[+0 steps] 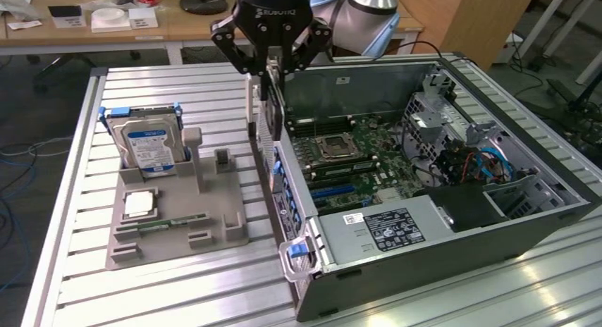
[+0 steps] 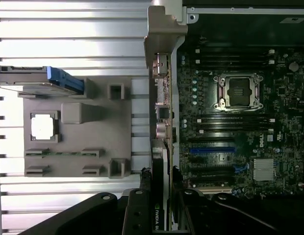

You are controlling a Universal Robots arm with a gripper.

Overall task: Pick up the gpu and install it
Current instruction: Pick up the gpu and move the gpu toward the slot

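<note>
So the gripper has its jaws clamped on the gpu, one finger on each flat face. The card hangs straight down on edge, top end pinched and the rest dangling free below. In the wrist view you look right down the gripper along the thin edge of the gpu, and there's NVIDIA lettering near the fingers.

Just under the card is the rear wall of the open case, and the card lines up pretty much over that wall instead of inside it. I can't tell whether the bottom corner touches the metal. It's not in any slot.

Next over, inside the case, is the motherboard. The blue slot and the darker slots beside it run away from the rear wall, with nothing plugged into them. The CPU socket sits a bit further in, and the drive cage stands well apart on the far side, so there's decent open room above the board.

On the other side of the wall is the grey holder, with the hard drive standing upright at its far corner, well clear of the card. Everything sits on a slatted metal table.
</note>
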